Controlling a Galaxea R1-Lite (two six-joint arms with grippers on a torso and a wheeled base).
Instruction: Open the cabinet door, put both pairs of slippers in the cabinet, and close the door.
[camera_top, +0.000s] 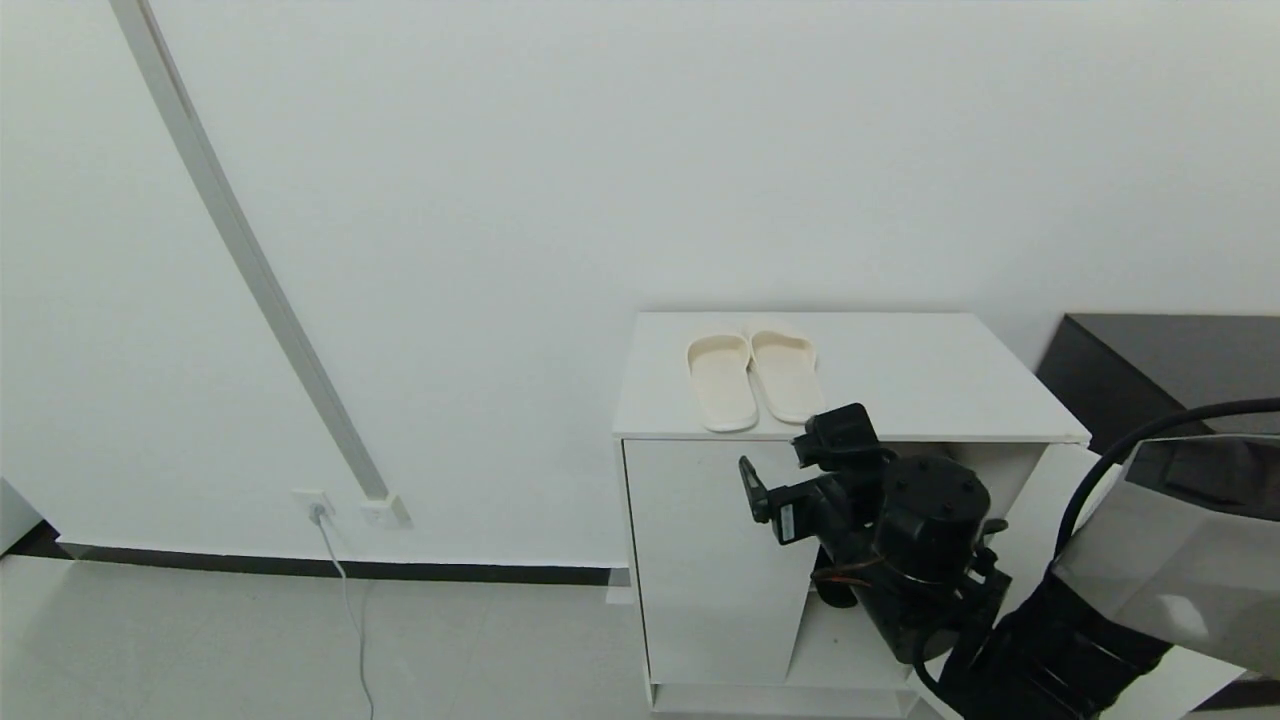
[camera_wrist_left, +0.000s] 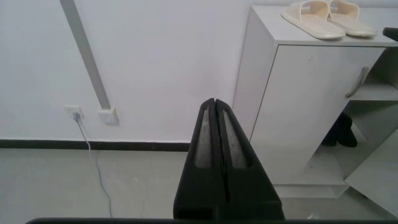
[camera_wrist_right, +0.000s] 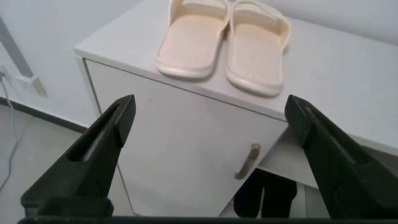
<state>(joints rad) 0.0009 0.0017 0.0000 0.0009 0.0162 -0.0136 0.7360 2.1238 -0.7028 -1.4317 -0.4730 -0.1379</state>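
Observation:
A pair of cream slippers (camera_top: 752, 378) (camera_wrist_left: 328, 17) (camera_wrist_right: 224, 40) lies side by side on top of the white cabinet (camera_top: 930, 370). The cabinet's left door (camera_top: 710, 560) is closed, with its handle (camera_wrist_right: 247, 160) (camera_wrist_left: 356, 82) at the inner edge. The right door (camera_wrist_left: 379, 180) stands swung open. A dark pair of slippers (camera_wrist_left: 341, 132) (camera_wrist_right: 267, 196) sits inside the lower compartment. My right gripper (camera_top: 790, 465) (camera_wrist_right: 211, 162) hangs open in front of the cabinet's top edge, just below the cream slippers, holding nothing. My left gripper (camera_wrist_left: 215, 106) is shut and empty, off to the cabinet's left.
A grey conduit (camera_top: 250, 260) runs slantwise down the wall to an outlet (camera_top: 315, 505) with a cable trailing onto the floor. Dark furniture (camera_top: 1150, 370) stands to the right of the cabinet. Open floor lies to the cabinet's left.

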